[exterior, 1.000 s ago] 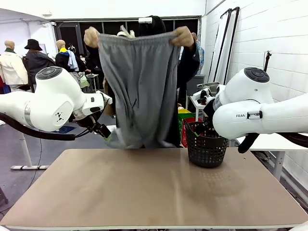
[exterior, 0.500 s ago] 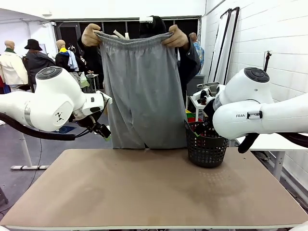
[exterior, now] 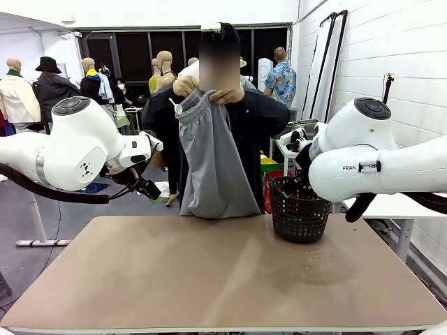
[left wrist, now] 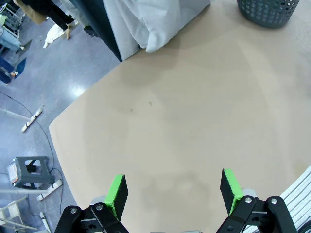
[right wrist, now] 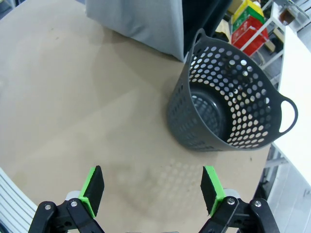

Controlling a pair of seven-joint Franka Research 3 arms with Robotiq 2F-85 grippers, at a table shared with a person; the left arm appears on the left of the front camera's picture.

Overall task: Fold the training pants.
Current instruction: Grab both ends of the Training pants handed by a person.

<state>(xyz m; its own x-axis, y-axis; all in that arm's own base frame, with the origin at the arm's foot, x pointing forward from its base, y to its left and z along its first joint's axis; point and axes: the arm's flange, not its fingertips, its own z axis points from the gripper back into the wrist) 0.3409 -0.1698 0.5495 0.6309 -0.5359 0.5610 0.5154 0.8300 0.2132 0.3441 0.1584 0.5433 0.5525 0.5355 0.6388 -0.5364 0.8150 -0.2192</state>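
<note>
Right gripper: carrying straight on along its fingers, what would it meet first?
Probably the bare table, beside the black mesh basket. The right gripper stands open over it with nothing between, though depth is hard to judge.

This looks like a robotics lab in a big open hall. One white robot arm (exterior: 63, 150) and a second arm (exterior: 377, 164) flank a plain tan table (exterior: 209, 279). A white-painted brick wall (exterior: 398, 49) and a glossy grey floor (left wrist: 82, 73) surround it.

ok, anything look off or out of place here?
Nothing stands out. The person holds the training pants bunched at the waistband, hanging by the far edge of the table; the basket stands upright, empty.
</note>
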